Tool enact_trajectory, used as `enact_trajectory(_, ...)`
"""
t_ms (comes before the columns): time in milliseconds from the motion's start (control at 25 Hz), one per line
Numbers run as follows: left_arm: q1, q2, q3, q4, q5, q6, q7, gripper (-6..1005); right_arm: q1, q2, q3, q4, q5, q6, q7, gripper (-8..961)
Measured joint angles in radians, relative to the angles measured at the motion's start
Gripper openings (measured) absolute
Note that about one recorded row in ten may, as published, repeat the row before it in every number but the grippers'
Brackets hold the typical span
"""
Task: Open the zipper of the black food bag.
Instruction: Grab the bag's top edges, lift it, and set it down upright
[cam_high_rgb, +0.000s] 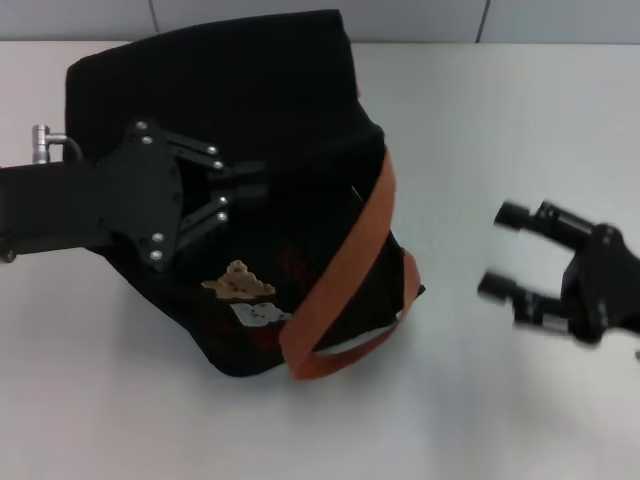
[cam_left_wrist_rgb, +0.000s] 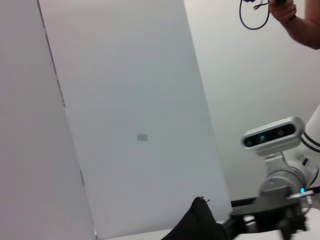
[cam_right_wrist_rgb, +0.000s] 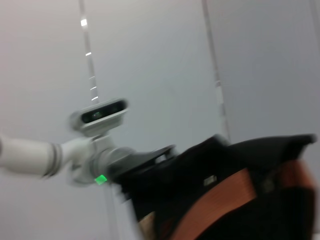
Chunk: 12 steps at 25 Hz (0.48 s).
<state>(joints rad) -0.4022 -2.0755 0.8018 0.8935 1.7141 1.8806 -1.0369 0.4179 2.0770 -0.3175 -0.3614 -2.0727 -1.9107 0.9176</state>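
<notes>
- Head view shows the black food bag (cam_high_rgb: 250, 130) tipped on the white bench (cam_high_rgb: 500, 120), its orange-brown strap (cam_high_rgb: 350, 270) draped across the front, a bear patch (cam_high_rgb: 238, 282) low on the face
- Left pincer (cam_high_rgb: 240, 190) lies over the bag's upper face, fingers drawn close together and pressed on the black fabric; whether they pinch the fabric or the pull cannot be told against the dark cloth
- Zipper and its silver pull are not clearly made out in the head view; a small pale metal glint (cam_right_wrist_rgb: 210, 179) shows on the bag in the right wrist view, but it may not be the pull
- Right pincer (cam_high_rgb: 510, 252) hangs above the bench, well apart from the bag, fingers spread and holding nothing
- Step in hand, as I judge it: the left arm is bracing or gripping the bag near its top, the zipper not yet run
- Next move likely calls for the right pincer to come across to the bag's rim, find the flat pull and draw it along while the left holds the bag steady
</notes>
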Motion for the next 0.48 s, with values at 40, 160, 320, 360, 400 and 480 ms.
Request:
enact_trajectory(40, -0.004, 0.0, 0.002, -0.006, 0.0, 0.0, 0.001, 99, 0.001, 0.0, 0.037, 0.031, 0.045, 0.046, 0.037, 839)
enact_trajectory(160, -0.018, 0.001, 0.003, -0.037, 0.0, 0.001, 0.018, 98, 0.005, 0.0, 0.067, 0.074, 0.107, 0.11, 0.068, 839)
enact_trajectory(320, -0.037, 0.001, 0.005, -0.089, 0.003, 0.002, 0.055, 98, 0.049, 0.006, 0.07, 0.185, 0.207, 0.243, 0.049, 839)
enact_trajectory(360, -0.039, 0.001, 0.005, -0.096, 0.004, 0.002, 0.059, 98, 0.069, 0.007, 0.068, 0.216, 0.212, 0.275, 0.029, 839)
enact_trajectory(400, -0.039, 0.001, 0.005, -0.096, 0.004, 0.002, 0.059, 98, 0.089, 0.008, 0.066, 0.245, 0.213, 0.299, 0.012, 839)
enact_trajectory(480, -0.052, 0.002, 0.025, -0.119, 0.005, -0.002, 0.066, 98, 0.139, 0.01, 0.063, 0.315, 0.211, 0.358, -0.034, 839)
